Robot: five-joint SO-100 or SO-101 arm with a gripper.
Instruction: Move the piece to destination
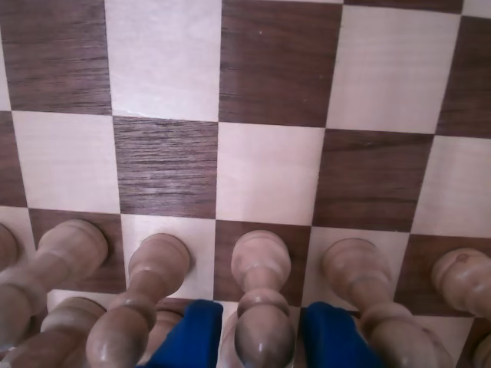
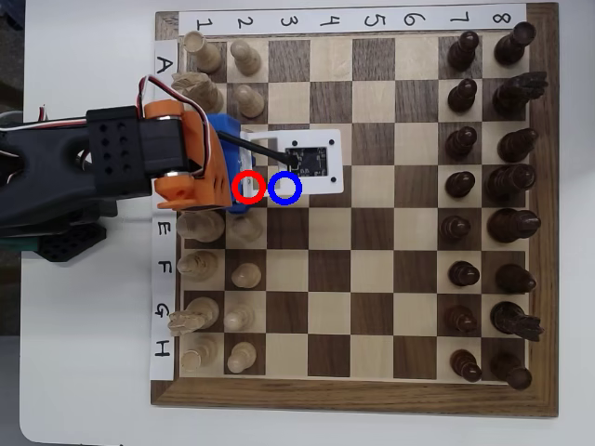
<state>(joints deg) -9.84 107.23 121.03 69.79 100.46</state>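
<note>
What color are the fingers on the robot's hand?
Blue. The fingers show best in the wrist view, either side of a pale pawn.

Pale pawn (image 1: 261, 264) upright on a dark square, blue-ringed destination (image 2: 285, 187) just beside, bare

Chessboard (image 2: 353, 395) w/ pieces on a white table (image 2: 84, 372).
Dark brown pieces (image 2: 488, 181) fill 2 cols along board's right edge in overhead view. Numbered strip (image 2: 353, 20) runs along top edge, lettered strip (image 2: 163, 269) down left edge. Red ring (image 2: 248, 187) drawn on a sq. near left edge.
</note>
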